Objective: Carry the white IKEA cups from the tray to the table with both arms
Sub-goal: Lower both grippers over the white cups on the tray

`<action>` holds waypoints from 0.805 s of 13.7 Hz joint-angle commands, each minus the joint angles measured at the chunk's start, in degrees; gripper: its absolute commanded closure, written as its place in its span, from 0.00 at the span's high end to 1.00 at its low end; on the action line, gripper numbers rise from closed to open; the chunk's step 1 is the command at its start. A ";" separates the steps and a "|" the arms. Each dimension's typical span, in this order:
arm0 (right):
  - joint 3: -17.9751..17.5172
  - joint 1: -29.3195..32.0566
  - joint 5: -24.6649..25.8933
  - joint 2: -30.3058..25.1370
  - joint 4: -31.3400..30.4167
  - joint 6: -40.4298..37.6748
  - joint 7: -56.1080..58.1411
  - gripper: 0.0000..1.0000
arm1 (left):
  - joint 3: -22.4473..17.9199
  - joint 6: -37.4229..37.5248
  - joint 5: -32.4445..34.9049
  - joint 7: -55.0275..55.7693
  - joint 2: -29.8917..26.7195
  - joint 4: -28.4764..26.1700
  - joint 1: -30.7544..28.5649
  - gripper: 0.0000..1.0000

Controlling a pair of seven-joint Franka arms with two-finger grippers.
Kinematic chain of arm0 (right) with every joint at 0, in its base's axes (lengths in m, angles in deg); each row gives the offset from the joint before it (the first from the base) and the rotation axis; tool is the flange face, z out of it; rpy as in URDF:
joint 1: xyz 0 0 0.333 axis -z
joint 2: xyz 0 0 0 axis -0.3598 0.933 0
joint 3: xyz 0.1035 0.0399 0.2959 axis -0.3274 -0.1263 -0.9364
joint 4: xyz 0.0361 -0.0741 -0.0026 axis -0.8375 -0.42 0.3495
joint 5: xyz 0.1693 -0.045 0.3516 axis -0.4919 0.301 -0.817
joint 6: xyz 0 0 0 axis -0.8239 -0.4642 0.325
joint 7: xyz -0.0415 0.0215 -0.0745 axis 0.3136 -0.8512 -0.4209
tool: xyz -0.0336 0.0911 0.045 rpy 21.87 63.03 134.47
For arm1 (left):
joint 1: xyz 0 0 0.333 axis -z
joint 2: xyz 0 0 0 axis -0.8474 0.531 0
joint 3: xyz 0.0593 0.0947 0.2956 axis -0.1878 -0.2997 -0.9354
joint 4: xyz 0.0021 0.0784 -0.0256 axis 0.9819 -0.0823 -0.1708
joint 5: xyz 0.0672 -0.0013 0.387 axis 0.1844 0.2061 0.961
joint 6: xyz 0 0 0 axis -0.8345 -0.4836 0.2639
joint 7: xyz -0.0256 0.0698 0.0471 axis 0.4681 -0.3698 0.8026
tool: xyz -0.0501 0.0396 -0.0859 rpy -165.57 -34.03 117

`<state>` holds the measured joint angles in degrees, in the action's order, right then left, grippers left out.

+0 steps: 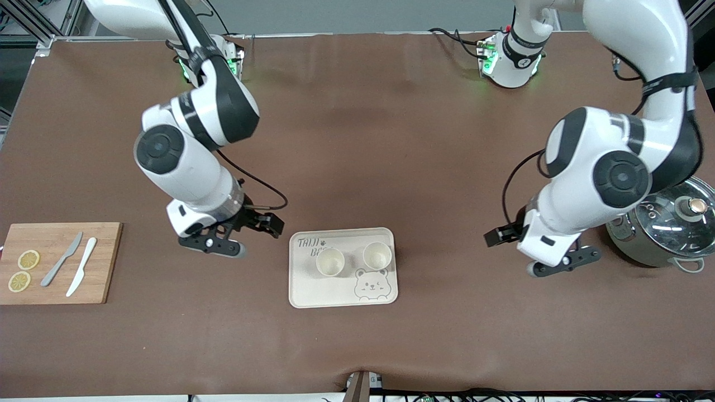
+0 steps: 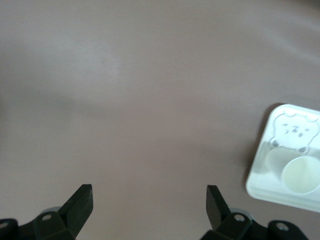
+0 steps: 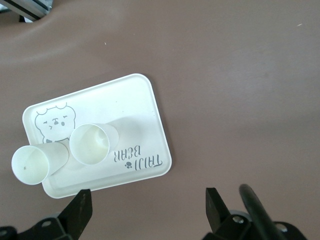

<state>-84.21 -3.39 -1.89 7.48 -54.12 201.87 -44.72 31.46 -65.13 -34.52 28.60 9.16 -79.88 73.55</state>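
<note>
Both white IKEA cups (image 1: 353, 259) stand upright on the tray (image 1: 304, 290), between my grippers. My right gripper (image 1: 215, 244) and left gripper (image 1: 561, 263) hover beside it, jaws wide, ready for one cup each.

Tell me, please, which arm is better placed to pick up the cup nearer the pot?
Left. The left gripper hangs open over the table between the tray and the pot, on that cup's side. The right gripper, also open, would have to cross over the other cup.
</note>
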 commanded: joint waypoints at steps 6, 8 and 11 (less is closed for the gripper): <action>0.55 -2.33 -0.38 11.69 3.00 11.74 -1.05 1.00 | -0.30 -13.49 -0.63 13.64 7.48 0.84 8.88 1.00; 0.55 -3.55 -0.30 13.54 3.00 14.02 -1.13 1.00 | -0.48 -17.79 -0.54 16.63 9.32 0.93 10.73 1.00; 0.55 -4.52 -0.30 16.35 3.00 18.07 -1.75 1.00 | -1.00 -23.25 -0.19 20.59 12.31 1.10 13.46 1.00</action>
<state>-84.19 -7.11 -1.89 21.52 -53.04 218.74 -45.39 31.43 -85.83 -34.54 46.94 19.53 -79.87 85.51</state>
